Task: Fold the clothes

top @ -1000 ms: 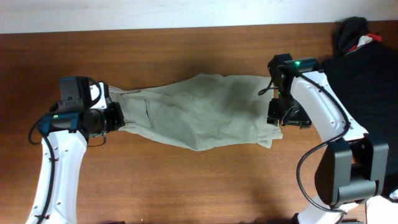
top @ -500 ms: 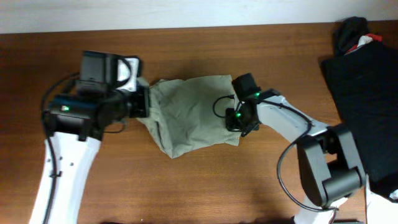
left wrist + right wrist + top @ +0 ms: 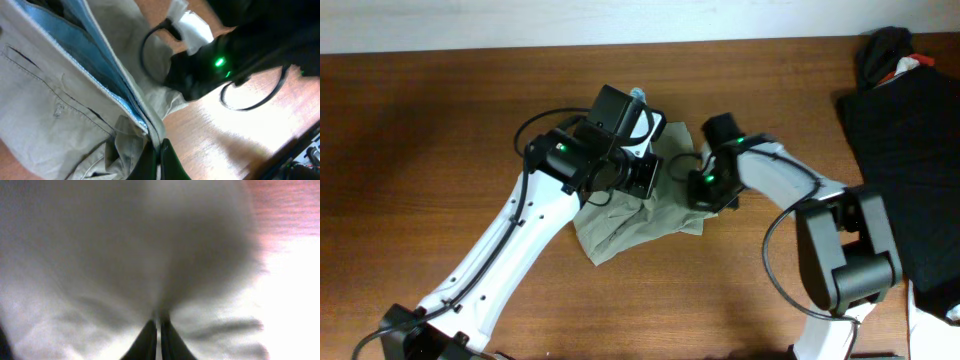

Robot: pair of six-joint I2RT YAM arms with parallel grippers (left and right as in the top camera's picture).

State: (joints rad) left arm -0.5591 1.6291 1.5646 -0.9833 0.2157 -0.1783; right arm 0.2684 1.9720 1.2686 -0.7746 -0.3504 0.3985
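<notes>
Nearest us, a loose corner of the khaki shorts (image 3: 620, 235) points toward the near edge of the table (image 3: 420, 280), and the whole garment sits bunched in the middle of the table. Just beyond, the left arm (image 3: 515, 255) slants in from the near left corner and lies across the cloth, blocking the overhead camera's sight of the pile's far left part. The left gripper (image 3: 158, 156) is clenched on a fold of the shorts. The right gripper (image 3: 158, 332) is pinched tight on fabric too, at the pile's right side, and we see the two just beside each other. Well apart, at the right edge, a black garment (image 3: 905, 170) lies spread, running back to the far right corner, where a bit of red and white (image 3: 910, 65) peeks out.

Big change from a second ago: then the shorts lay stretched along the table with a gripper at each end. The left arm has swept its end over to the right one, and the right gripper has come in toward the middle.

The left wrist camera gives us what the arm hides from above: a light blue inner band (image 3: 100, 65) and stitched seams. It also catches the green light (image 3: 218, 62) on the right arm (image 3: 780, 180) up close. The right wrist camera shows only blurred cloth and a sliver of wood at its top right.
</notes>
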